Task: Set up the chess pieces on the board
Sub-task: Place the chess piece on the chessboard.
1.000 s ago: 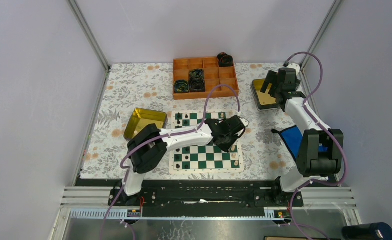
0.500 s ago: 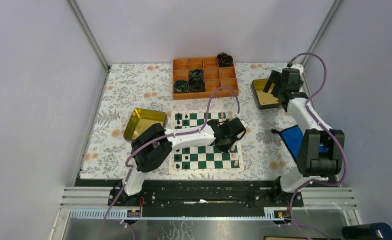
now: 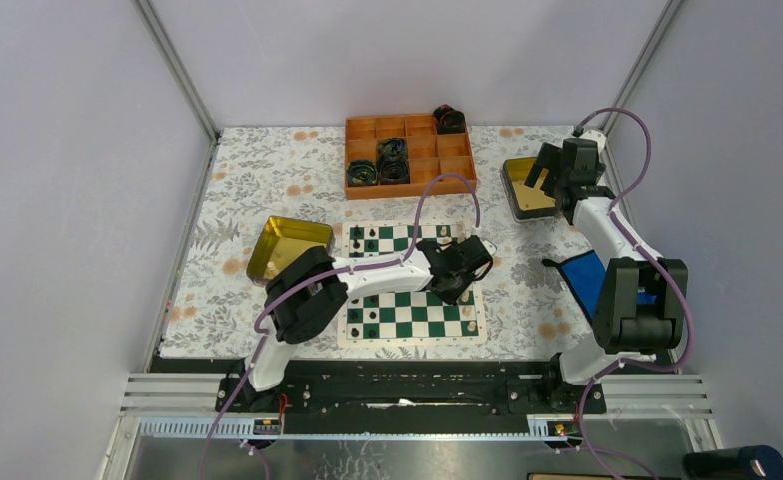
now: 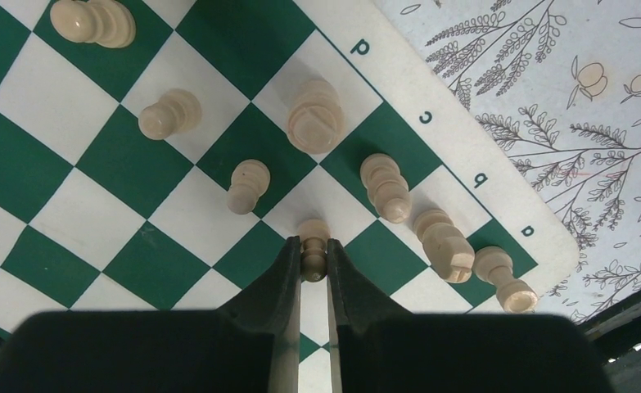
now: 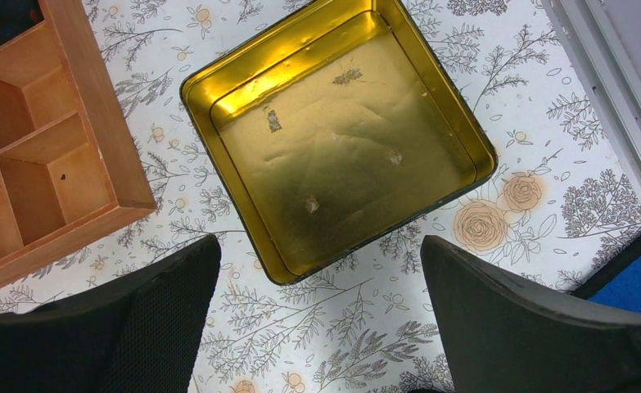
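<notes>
The left pincer (image 4: 313, 252) is clenched on a cream pawn (image 4: 313, 232), pinching it just under the head, over the board (image 4: 71, 102), in the second row from the lettered edge, beside other cream pieces (image 4: 386, 187). Whether its foot touches the square I cannot tell. It looks light, hard and smooth, apt to slip or topple, so the narrow neck seems the sound hold. The right pincer (image 5: 318, 246) hangs released, wide apart, above a gold tin (image 5: 341, 147) on the worktop (image 5: 366, 327).
</notes>
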